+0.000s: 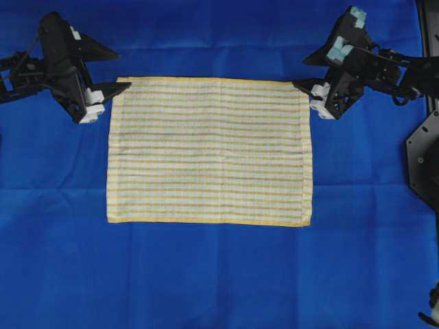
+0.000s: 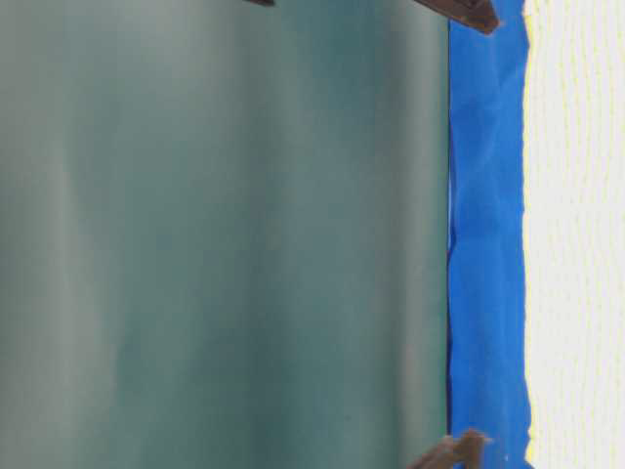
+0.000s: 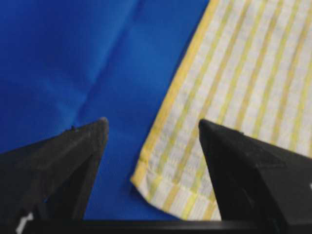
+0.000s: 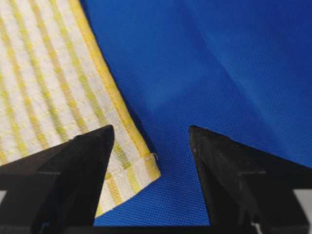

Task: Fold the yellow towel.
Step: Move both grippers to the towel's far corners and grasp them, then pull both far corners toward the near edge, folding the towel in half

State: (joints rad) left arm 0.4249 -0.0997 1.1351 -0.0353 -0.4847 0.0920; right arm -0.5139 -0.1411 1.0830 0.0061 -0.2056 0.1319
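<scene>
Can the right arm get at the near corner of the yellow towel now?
Probably yes: the right tool is open with the yellow towel corner lying flat between its fingers, and nothing covers it.

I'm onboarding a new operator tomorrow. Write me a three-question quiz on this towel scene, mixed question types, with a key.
1. True or false: the yellow towel is already folded in half.
2. Which towel corners do the left hand and right hand flank? A) the two far corners at the top of the overhead view B) the two near corners C) none
3. Fill in: the towel lies on a ____ sheet.

Key: 1 false, it lies flat and spread out; 2 A, both hands open, one at each corner; 3 blue.
</scene>
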